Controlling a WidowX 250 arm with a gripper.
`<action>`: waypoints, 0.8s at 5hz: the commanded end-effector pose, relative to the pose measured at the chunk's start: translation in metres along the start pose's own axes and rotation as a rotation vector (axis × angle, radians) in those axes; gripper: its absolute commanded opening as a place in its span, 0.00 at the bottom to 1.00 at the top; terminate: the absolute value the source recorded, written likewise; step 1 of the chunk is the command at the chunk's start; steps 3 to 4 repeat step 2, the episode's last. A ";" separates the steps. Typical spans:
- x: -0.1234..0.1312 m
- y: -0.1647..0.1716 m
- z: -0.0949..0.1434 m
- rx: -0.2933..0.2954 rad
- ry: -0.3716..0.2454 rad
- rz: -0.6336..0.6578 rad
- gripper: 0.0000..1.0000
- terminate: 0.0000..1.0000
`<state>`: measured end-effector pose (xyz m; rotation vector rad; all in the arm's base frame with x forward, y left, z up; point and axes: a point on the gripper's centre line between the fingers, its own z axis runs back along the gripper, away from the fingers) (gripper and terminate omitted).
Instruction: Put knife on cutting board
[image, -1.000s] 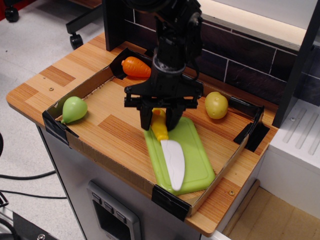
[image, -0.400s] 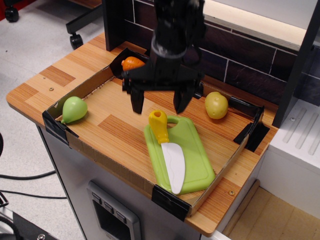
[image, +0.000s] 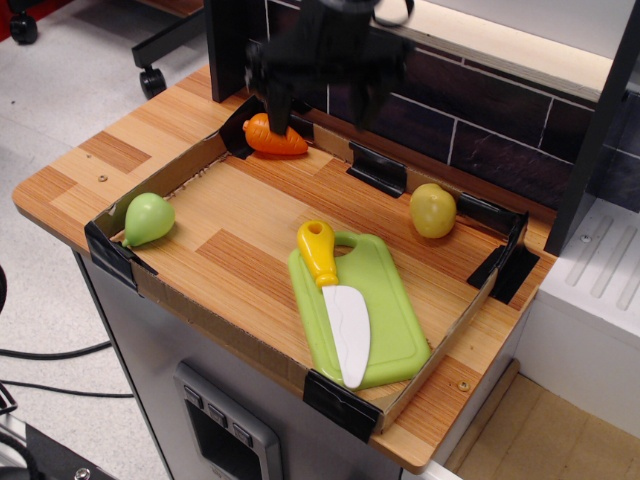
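The knife (image: 334, 297), with a yellow handle and a white blade, lies along the left side of the light-green cutting board (image: 385, 310), its handle end by the board's handle hole and its tip at the board's near edge. My gripper (image: 322, 104) is open and empty, raised high above the back of the tray, well clear of the knife. Its fingers (image: 277, 106) hang spread apart in front of the dark brick wall.
An orange toy carrot (image: 272, 137) lies in the tray's back left corner, just under my left finger. A green pear (image: 147, 219) sits at the left, a yellow fruit (image: 432, 210) at the back right. A low cardboard rim (image: 232, 338) surrounds the tray.
My gripper let go of the knife's handle, opened wide and rose up and back. The knife stays on the cutting board.
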<state>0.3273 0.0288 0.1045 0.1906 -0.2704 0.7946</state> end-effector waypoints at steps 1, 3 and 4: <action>0.041 0.011 0.022 -0.007 -0.099 0.178 1.00 0.00; 0.041 0.011 0.022 -0.007 -0.099 0.178 1.00 1.00; 0.041 0.011 0.022 -0.007 -0.099 0.178 1.00 1.00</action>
